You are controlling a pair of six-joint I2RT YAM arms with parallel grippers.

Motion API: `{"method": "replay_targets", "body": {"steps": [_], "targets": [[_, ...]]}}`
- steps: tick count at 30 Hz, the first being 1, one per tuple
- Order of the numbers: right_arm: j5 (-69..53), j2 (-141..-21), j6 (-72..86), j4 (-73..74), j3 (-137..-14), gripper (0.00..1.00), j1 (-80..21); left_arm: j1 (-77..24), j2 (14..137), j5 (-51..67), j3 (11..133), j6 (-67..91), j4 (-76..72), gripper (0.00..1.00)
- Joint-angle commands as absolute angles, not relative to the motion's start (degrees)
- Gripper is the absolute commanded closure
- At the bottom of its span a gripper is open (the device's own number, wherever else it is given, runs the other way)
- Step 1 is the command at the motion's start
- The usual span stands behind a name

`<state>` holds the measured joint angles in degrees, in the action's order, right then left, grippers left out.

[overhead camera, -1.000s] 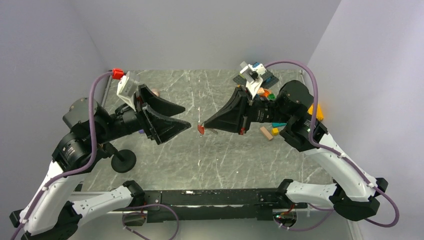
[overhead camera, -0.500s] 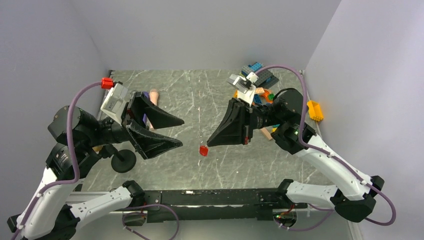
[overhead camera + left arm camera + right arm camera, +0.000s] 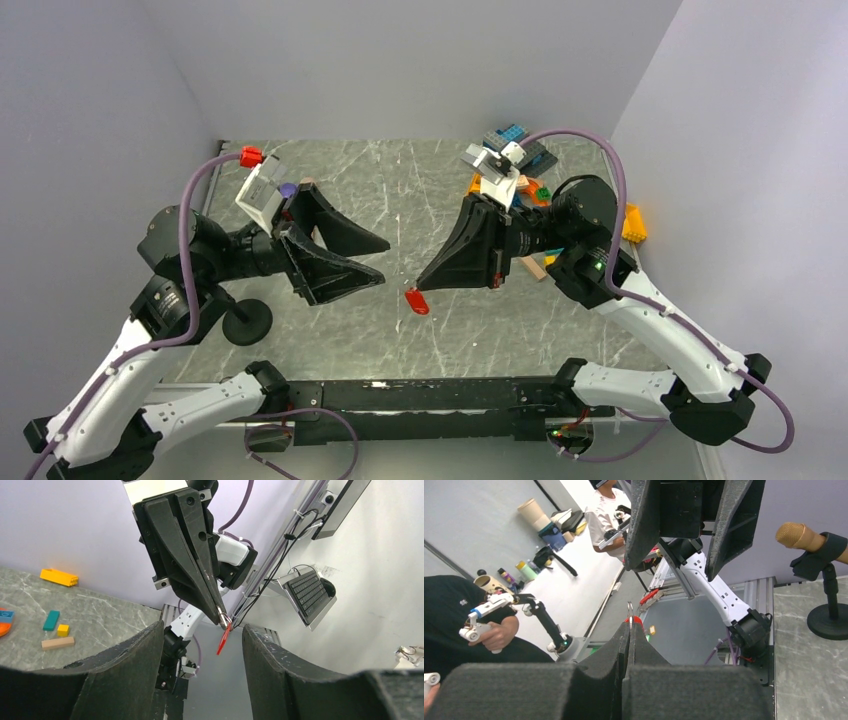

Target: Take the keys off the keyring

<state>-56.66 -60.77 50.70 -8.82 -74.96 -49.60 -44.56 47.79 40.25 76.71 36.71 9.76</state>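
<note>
My right gripper [image 3: 420, 285] is shut, held above the table's middle. A thin silver key [image 3: 630, 611] sticks out between its fingertips. The keyring's red tag [image 3: 416, 301] hangs from the tip on a thin ring; it also shows in the left wrist view [image 3: 223, 639] and peeks past the tips in the right wrist view [image 3: 637, 620]. My left gripper [image 3: 381, 263] is open and empty, facing the right gripper a short way to the left. In the left wrist view [image 3: 202, 627] the tag hangs between its spread fingers, farther off, touching neither.
Toy blocks [image 3: 520, 185] are piled at the back right, with a yellow block [image 3: 632, 222] by the right wall. A microphone stand's black base [image 3: 247, 321] stands near the left arm. Loose blocks [image 3: 58, 643] lie on the marble table [image 3: 400, 190].
The left gripper drew back to the left and down, then came back toward the right gripper. The right gripper moved a little toward the front, and the red tag now hangs below its tip.
</note>
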Motion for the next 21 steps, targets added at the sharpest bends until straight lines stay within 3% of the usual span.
{"method": "replay_targets", "body": {"steps": [1, 10, 21], "targets": [[-54.6, -59.9, 48.1, -6.8, -78.1, 1.0, -49.8, -44.6, 48.4, 41.5, 78.6, 38.0, 6.4, 0.37], [-44.9, -59.0, 39.3, 2.9, -80.4, 1.0, -49.9, -44.5, 47.7, 36.9, 77.4, 38.4, 5.4, 0.42], [-41.7, -59.3, 37.1, 3.7, -80.4, 1.0, -49.8, -44.5, 47.9, 34.5, 75.6, 39.5, 3.0, 0.46]]}}
